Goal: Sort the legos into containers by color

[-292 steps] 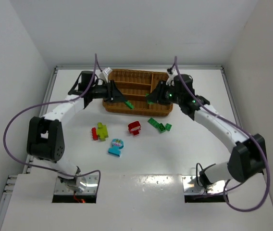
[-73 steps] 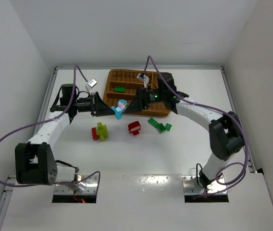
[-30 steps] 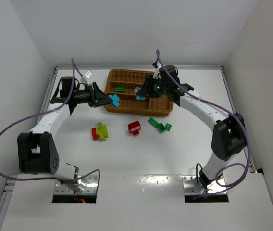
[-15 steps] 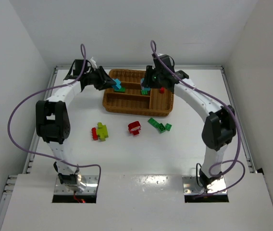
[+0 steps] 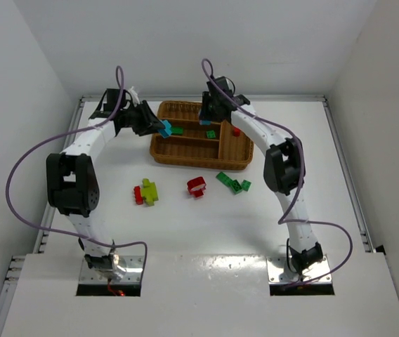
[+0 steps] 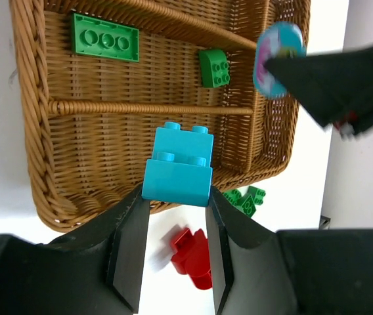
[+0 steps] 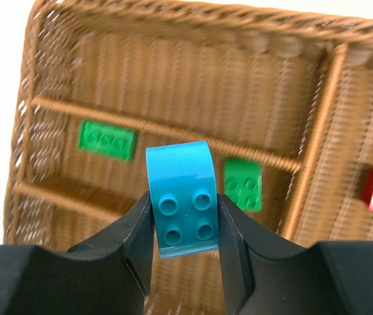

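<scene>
You held the left gripper [image 6: 176,197] clamped on a stepped light-blue brick [image 6: 180,157] and the right gripper [image 7: 184,213] clamped on the round-faced blue piece [image 7: 180,174], both above the wicker tray [image 6: 32,131] (green bricks [image 7: 106,140] lay in a slot beneath them), presumably so the blues could share one free slot.

The blue face-piece is gone from the table [image 5: 291,210] and now comes in two! The left gripper [image 6: 176,197] moves from the wicker tray's [image 6: 35,131] near edge to its left end, pinching the light blue brick [image 6: 176,167]. The right gripper [image 7: 185,205] swings to the far edge, clamping the round-faced blue piece [image 7: 181,177]. Their earlier loads, the green plate [image 6: 104,41] and the green square brick [image 6: 214,67], now lie in the middle slot.
</scene>
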